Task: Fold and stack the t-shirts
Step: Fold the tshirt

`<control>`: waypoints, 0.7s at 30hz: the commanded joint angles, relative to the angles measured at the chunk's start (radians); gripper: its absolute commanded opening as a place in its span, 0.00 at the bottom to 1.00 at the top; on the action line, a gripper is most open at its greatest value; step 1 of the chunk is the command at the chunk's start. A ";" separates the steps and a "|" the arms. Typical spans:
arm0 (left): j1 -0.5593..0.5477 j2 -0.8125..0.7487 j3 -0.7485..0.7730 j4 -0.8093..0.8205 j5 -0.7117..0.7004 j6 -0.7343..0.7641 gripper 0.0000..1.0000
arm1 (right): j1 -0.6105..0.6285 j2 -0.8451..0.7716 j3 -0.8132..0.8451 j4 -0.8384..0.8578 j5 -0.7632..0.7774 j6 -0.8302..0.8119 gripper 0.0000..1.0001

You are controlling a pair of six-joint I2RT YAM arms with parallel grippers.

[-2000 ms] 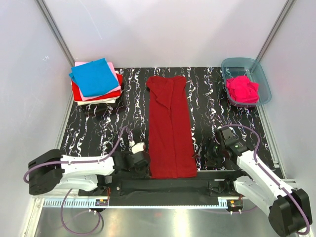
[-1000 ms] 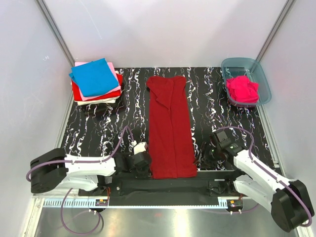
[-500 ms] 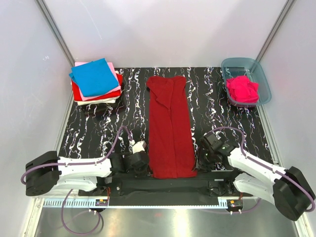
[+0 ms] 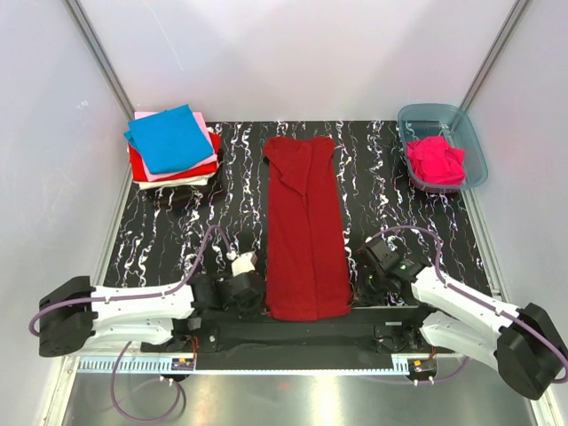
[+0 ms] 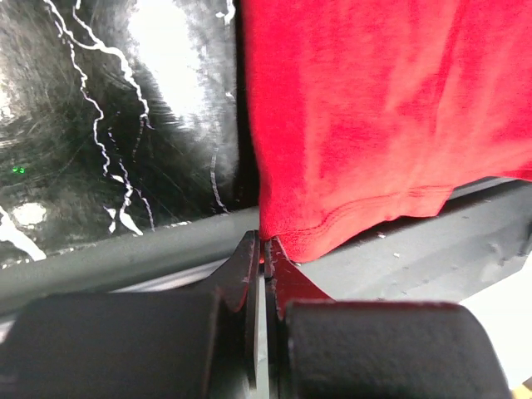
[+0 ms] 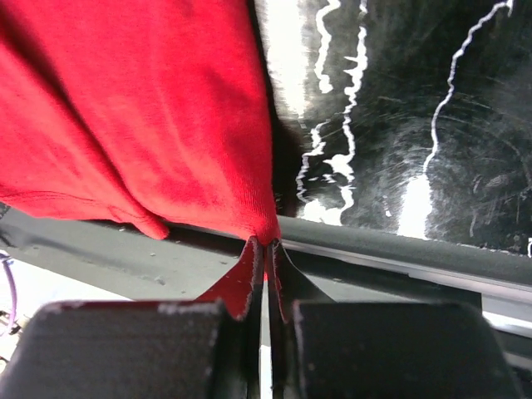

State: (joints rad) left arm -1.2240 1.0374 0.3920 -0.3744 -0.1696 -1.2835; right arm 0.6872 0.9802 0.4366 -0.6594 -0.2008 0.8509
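Far right, you see a translucent tub (image 4: pixel 432 109) holding one crumpled hot pink t-shirt (image 4: pixel 435 160). The dark red t-shirt (image 4: pixel 306 231) lies as a long flat strip down the middle of the black marbled table (image 4: pixel 177 240). Your left gripper (image 5: pixel 264 249) and right gripper (image 6: pixel 266 249) each pinch a near hem corner. The folded stack (image 4: pixel 173 146), blue on top, sits far left. White walls (image 4: pixel 293 62) enclose the cell.

Dark red t-shirt (image 4: pixel 306 226) lies lengthwise — left claw (image 4: pixel 259 300) and right claw (image 4: pixel 357 291) at its near corners.
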 commanded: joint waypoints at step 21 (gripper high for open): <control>0.377 0.103 0.545 -0.254 0.007 0.410 0.00 | -0.230 0.311 0.686 -0.094 0.072 -0.265 0.00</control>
State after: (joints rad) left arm -0.8921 1.0760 0.8524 -0.6430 -0.2058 -1.0046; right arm 0.4995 1.2507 1.0424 -0.7532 -0.1219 0.6735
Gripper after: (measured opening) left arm 0.017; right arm 0.018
